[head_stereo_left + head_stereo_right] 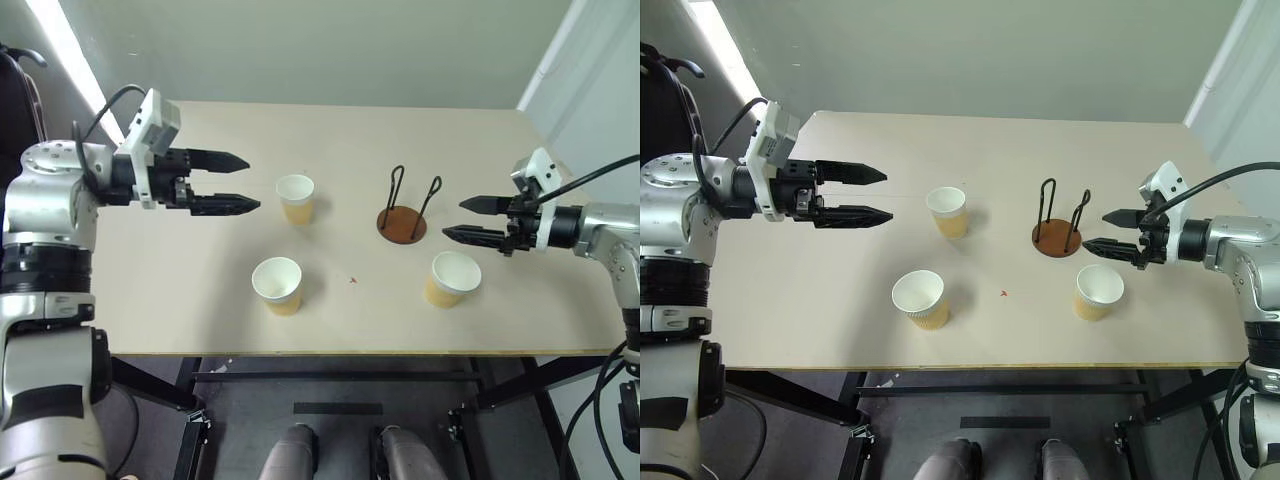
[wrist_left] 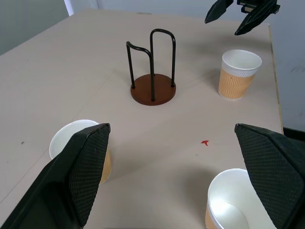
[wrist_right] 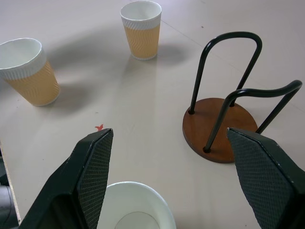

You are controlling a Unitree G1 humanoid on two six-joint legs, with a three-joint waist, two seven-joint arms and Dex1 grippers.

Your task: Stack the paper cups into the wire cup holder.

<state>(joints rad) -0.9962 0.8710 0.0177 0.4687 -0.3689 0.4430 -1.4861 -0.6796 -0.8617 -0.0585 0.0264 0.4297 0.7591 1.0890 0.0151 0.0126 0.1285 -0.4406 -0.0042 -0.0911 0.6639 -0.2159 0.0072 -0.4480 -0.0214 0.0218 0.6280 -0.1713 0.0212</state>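
**Three cups loose, holder empty**

Both tools hover above the counter (image 1: 180, 300) with nothing in them: the left tool (image 1: 232, 183) has its fingers spread, and so does the right tool (image 1: 468, 220). The wire cup holder (image 1: 402, 222) stands empty, just beside the right tool. One paper cup (image 1: 453, 277) sits near the front edge under that tool, another (image 1: 295, 198) mid-counter, a third (image 1: 278, 284) toward the front. I'd judge the right-hand cup the easiest first pick: grip it below the rim, lift straight up, then lower it between the wire loops without nudging them. There is open room behind the holder; the front edge is close.
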